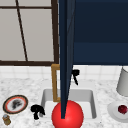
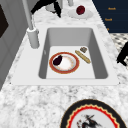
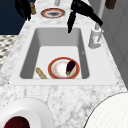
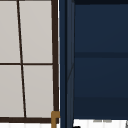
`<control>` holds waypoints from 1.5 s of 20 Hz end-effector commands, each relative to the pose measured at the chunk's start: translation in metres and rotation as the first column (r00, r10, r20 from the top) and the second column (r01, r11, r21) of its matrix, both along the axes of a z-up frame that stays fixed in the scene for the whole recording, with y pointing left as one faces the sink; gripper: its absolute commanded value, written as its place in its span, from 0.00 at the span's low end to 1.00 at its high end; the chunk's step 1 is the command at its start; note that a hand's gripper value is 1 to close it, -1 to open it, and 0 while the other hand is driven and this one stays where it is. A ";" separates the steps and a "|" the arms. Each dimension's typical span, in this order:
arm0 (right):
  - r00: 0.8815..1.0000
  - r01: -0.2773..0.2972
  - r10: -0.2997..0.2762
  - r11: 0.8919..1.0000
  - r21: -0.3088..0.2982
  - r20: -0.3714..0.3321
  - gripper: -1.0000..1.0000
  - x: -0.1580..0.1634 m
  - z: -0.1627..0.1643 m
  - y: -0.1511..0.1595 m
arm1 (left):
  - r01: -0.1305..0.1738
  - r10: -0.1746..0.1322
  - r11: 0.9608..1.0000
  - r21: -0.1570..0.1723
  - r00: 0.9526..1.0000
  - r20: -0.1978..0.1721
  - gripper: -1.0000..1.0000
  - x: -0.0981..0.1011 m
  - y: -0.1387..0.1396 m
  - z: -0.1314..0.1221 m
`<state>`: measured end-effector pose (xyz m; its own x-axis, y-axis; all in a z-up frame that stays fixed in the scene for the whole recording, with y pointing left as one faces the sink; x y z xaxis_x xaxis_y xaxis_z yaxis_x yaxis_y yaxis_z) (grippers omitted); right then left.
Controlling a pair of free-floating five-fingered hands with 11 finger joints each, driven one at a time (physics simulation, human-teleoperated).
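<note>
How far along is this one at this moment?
Looks done: an eggplant lies on the plate in the sink. In hand: nothing. The right hand hovers open by the faucet and the left hand hangs open beside the sink's left edge. Possibly left: the breadstick beside the plate.

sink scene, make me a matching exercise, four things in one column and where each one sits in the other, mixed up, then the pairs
Things:
1. eggplant
2. dark red fruit
3. left hand
4. right hand

Places:
A. in the air by the faucet, behind the basin
B. on the red-rimmed plate in the sink
C. over the counter at the sink's front left corner
D. on a white plate on the counter right of the sink

Pairs: 1-B, 2-D, 3-C, 4-A
</note>
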<state>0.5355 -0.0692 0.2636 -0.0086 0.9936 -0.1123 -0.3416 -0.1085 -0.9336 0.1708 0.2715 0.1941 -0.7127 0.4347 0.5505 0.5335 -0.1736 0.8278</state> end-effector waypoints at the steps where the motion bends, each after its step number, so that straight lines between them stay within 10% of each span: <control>1: 0.994 -0.002 0.000 1.000 -0.022 -0.114 0.00 0.018 -0.008 0.004 | 0.000 0.000 1.000 0.000 1.000 0.000 0.50 0.000 0.000 0.000; 11: 0.964 0.023 -0.036 0.998 -0.052 -0.263 0.00 0.064 -0.025 0.016 | 0.000 0.000 1.000 0.000 1.000 0.000 0.50 0.000 0.000 0.000; 21: 0.905 0.023 -0.051 0.997 -0.071 -0.421 0.00 0.112 -0.050 0.015 | 0.000 0.000 1.000 0.000 1.000 0.000 0.50 0.000 0.000 0.000; 22: 0.907 0.013 -0.038 0.998 -0.064 -0.419 1.00 0.114 -0.057 0.010 | 0.000 0.000 1.000 0.000 1.000 0.000 0.50 0.000 0.000 0.000; 30: 0.951 -0.009 0.035 0.996 0.086 -0.306 1.00 0.118 -0.078 -0.025 | 0.000 0.000 1.000 0.000 1.000 0.000 0.50 0.000 0.000 0.000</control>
